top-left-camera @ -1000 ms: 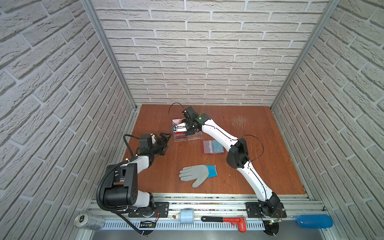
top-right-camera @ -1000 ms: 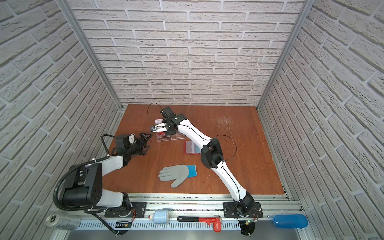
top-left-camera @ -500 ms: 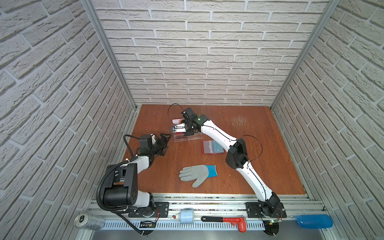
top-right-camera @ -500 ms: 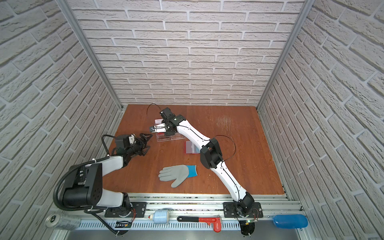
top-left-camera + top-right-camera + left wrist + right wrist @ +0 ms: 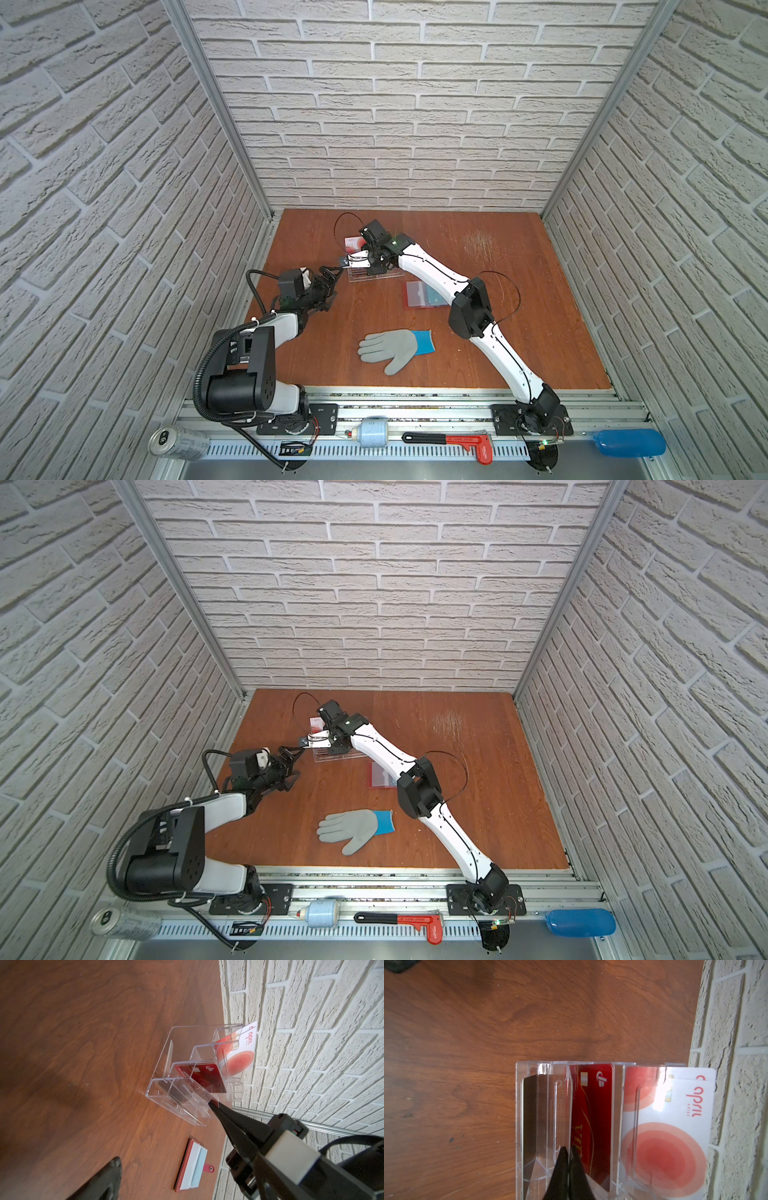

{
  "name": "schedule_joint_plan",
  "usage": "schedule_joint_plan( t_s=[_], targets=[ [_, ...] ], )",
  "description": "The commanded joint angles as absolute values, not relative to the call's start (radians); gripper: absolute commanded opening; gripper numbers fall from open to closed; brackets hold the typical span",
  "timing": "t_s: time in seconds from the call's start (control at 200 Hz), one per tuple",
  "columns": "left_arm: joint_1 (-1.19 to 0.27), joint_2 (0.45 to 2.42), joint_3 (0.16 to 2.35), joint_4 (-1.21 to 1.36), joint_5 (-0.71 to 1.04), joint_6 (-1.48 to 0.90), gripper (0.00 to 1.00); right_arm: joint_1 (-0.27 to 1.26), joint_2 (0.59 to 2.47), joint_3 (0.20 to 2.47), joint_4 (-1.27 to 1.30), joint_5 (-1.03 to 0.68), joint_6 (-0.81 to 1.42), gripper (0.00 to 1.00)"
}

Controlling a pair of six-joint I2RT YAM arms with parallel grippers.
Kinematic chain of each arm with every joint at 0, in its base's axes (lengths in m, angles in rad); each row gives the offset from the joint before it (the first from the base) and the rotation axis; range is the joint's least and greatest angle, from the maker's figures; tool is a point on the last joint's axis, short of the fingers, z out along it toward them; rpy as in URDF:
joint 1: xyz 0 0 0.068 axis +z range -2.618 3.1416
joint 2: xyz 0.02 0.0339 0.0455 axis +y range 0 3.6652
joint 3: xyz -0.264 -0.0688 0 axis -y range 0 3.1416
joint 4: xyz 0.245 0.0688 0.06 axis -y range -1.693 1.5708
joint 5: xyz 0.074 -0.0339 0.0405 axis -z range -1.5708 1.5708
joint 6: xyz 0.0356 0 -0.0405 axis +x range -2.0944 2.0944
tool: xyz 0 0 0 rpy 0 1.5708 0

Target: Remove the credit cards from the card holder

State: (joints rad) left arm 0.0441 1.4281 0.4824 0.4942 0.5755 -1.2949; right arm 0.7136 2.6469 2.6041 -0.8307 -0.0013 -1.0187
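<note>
The right gripper (image 5: 568, 1150) is closed in front of the red card (image 5: 593, 1109) in the clear stand (image 5: 518, 1126); a thin grip may slip, or a crooked pull may tip the stand

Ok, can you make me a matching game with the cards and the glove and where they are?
Things: 1 dark red card; 2 white card with red circles; 3 black card; 4 glove.
Places: A on the table, outside the clear stand; B stand slot nearest the wall; C stand slot farthest from the wall; D stand slot between the other cards.
Pairs: 1-D, 2-B, 3-C, 4-A.
</note>
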Motion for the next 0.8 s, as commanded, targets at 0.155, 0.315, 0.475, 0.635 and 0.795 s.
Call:
schedule_joint_plan(
  t_s=[0.155, 0.315, 0.475, 0.635, 0.795],
  targets=[
    [0.051, 1.428, 0.469, 0.549, 0.591, -1.290, 0.98, 0.726, 2.617, 2.585, -0.764, 0.012, -1.001, 0.16],
    [0.052, 1.429, 0.467, 0.551, 0.591, -1.290, 0.98, 0.728, 2.611, 2.586, -0.760, 0.015, -0.994, 0.17],
    [0.052, 1.425, 0.469, 0.543, 0.593, -1.289, 0.98, 0.729, 2.592, 2.580, -0.757, 0.016, -0.973, 0.19],
    [0.051, 1.412, 0.472, 0.523, 0.588, -1.279, 0.98, 0.727, 2.536, 2.519, -0.736, 0.004, -0.947, 0.19],
    [0.052, 1.389, 0.472, 0.489, 0.575, -1.261, 0.98, 0.725, 2.476, 2.452, -0.706, 0.008, -0.916, 0.23]
  ],
)
